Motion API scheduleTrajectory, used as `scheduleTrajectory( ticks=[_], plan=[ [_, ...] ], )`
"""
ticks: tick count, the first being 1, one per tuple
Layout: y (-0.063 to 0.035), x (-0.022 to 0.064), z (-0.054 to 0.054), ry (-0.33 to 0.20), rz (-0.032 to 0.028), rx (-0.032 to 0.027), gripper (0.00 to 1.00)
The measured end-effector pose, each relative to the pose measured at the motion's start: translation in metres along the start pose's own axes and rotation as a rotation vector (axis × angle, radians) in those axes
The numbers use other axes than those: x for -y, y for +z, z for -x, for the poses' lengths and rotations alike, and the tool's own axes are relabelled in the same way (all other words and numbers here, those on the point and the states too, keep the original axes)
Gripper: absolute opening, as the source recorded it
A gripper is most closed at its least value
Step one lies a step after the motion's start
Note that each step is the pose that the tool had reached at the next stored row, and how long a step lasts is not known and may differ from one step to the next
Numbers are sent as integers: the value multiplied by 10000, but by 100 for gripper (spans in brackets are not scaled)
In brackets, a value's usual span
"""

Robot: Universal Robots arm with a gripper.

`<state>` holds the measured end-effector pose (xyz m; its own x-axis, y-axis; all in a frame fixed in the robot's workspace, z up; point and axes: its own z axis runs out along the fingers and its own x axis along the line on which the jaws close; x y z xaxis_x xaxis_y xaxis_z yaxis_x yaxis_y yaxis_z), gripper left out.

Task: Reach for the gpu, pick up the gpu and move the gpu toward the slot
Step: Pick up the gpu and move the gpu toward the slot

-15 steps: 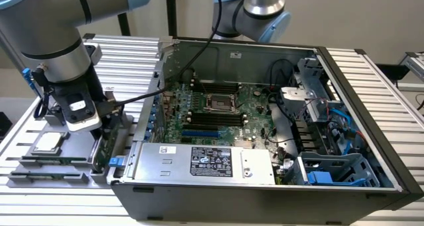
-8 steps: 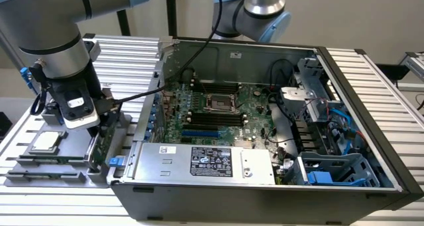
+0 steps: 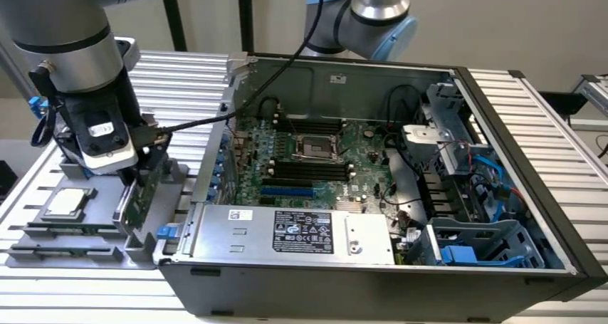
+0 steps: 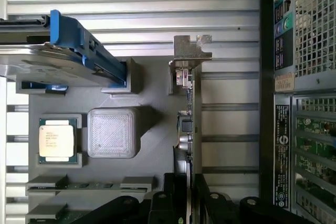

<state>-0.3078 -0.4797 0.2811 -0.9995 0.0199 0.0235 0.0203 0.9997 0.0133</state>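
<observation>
The gripper was down over the grey fixture tray at the exterior view's left, just outside the open computer case. The gpu was standing on edge in that tray, green board upright, beside the case wall. From the wrist view the gpu ran edge-on, its silvery bracket at the far end, and the gripper sat at the near end with a black jaw on either side of the card. Whether the jaws were pinching the card or merely flanking it, I could not tell. The card's lower edge was hidden in the tray, so seated or lifted was unclear. Beside it lay the small square chip in its pocket, and the hard drive with blue rails lay further along. All of it rested on the slatted metal desk.
</observation>
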Motion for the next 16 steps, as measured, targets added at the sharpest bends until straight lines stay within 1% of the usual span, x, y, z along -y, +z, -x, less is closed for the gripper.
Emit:
scheduleTrajectory(
  ticks=[3,6,16],
  plan=[
    [-134,-2,18,0,5,-20,26],
    [-270,-4,39,0,8,-28,26],
    [-726,-12,122,0,9,-36,26]
  ],
)
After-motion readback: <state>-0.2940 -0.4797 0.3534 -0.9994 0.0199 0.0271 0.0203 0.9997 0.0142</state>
